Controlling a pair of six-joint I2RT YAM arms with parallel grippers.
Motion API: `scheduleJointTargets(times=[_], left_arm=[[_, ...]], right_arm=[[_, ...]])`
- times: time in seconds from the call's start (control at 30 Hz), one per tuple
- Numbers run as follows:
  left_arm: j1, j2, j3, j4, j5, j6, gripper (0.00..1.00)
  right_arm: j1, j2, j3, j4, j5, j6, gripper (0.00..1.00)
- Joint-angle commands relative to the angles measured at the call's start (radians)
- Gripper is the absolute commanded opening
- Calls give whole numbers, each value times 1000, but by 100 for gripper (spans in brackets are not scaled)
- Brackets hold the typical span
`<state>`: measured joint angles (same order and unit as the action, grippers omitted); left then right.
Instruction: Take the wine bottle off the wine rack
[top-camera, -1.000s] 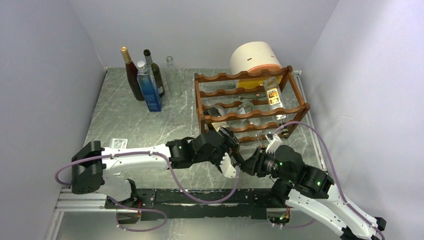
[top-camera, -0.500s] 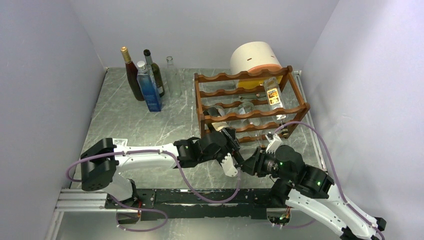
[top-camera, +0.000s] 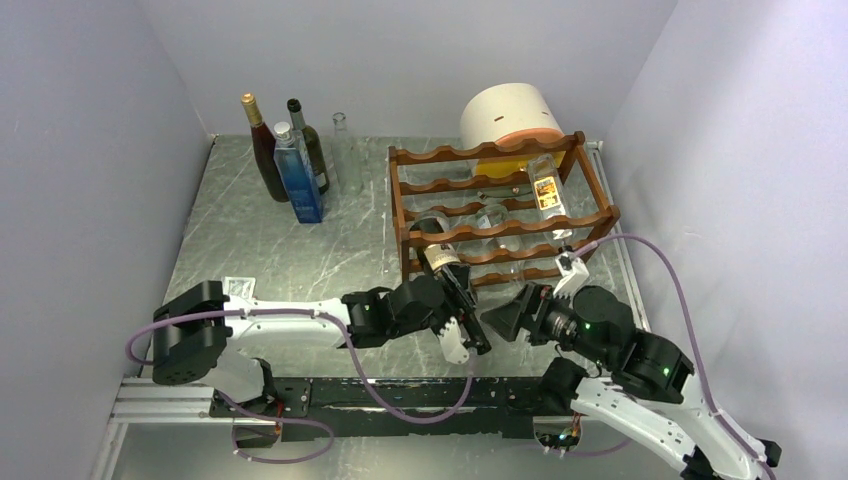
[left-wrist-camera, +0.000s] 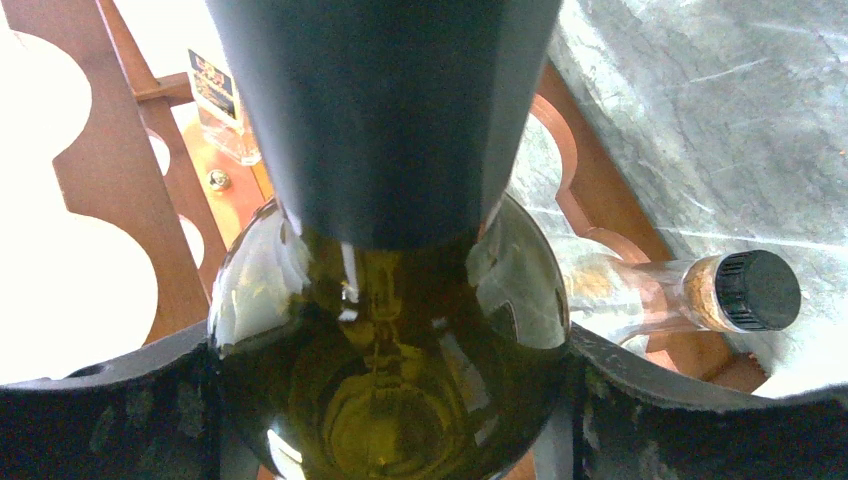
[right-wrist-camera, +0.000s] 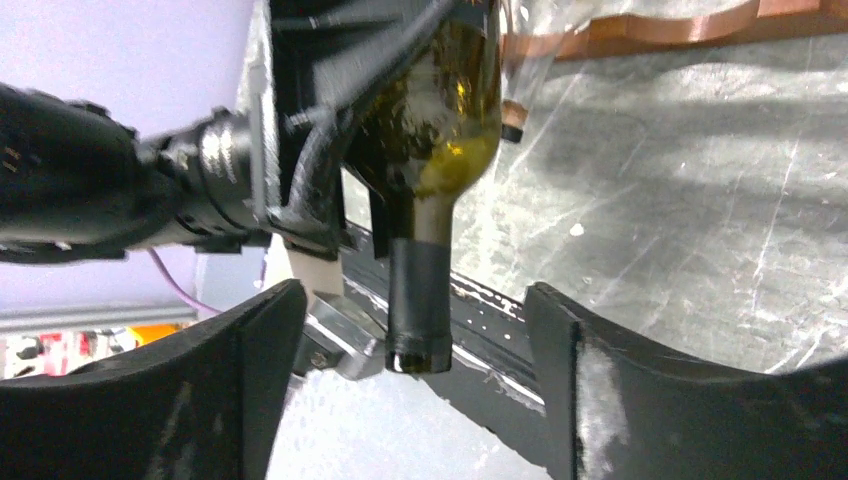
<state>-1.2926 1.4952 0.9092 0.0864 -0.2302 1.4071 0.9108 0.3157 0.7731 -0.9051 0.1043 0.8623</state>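
Top external view shows a handover a second in the making. The right gripper (top-camera: 497, 320), which was clamped on the neck of the wine bottle (top-camera: 438, 257), has let go and risen a little. The left gripper (top-camera: 458, 305) has meanwhile closed in from wide open. In the left wrist view its fingers (left-wrist-camera: 100, 420) press against both sides of the bottle's green shoulder, so this arm alone now carries it. In the right wrist view, the right fingers (right-wrist-camera: 640, 390) stand wide apart, with the dark-capped neck between them and untouched.

The bottle lies tilted and has slid further out, its label now clear of the rails. Its base is still at the near left corner of the wine rack (top-camera: 500, 195), its neck pointing at the arms. The removal looks roughly half done, and the left arm must still draw the base free.
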Motion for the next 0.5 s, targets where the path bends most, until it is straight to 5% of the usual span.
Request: scheduleJointTargets(times=[0.0, 0.27, 0.47], left_arm=[[-40, -53, -57, 54, -57, -35, 29], [-166, -109, -116, 107, -142, -97, 10], [-271, -172, -154, 142, -221, -158, 7]], right_arm=[[-1, 63, 53, 31, 80, -40, 92], [0, 227, 80, 128, 77, -95, 92], [0, 210, 50, 169, 74, -66, 92]])
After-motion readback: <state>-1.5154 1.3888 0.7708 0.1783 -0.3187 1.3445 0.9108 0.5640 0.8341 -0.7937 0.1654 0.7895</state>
